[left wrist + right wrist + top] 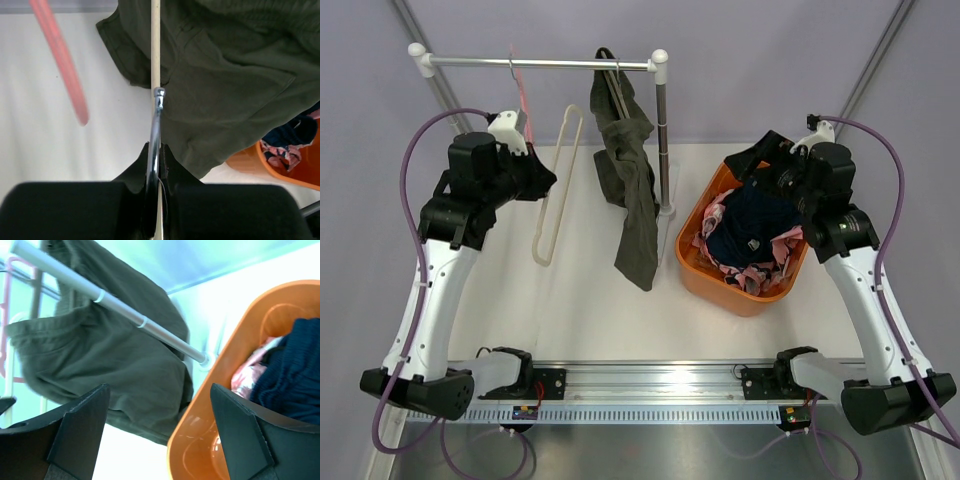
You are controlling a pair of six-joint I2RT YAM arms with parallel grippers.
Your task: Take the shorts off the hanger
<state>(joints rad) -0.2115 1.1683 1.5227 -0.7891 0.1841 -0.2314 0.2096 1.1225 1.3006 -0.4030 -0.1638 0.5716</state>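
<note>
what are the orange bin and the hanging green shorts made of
Orange bin: looks like moulded plastic, smooth and slightly glossy, catching soft highlights. Green shorts: soft matte woven cloth, possibly cotton; it drapes in folds and shows stitched seams.

White table (590, 310) viewed from above. A silver garment bar (540, 63) crosses the far side, capped at each end by a white elbow fitting (418, 52). A dark upright post (663, 140) drops from the right-hand fitting to a pale foot (667, 212) on the table. A pink hanger (523, 95) hangs from the bar near its left end. A cream hanger (552, 200), off the bar, slants over the table left of the post. An orange plastic tub (705, 275) stands just right of the foot. An aluminium rail (650, 378) runs along the near edge.
</note>
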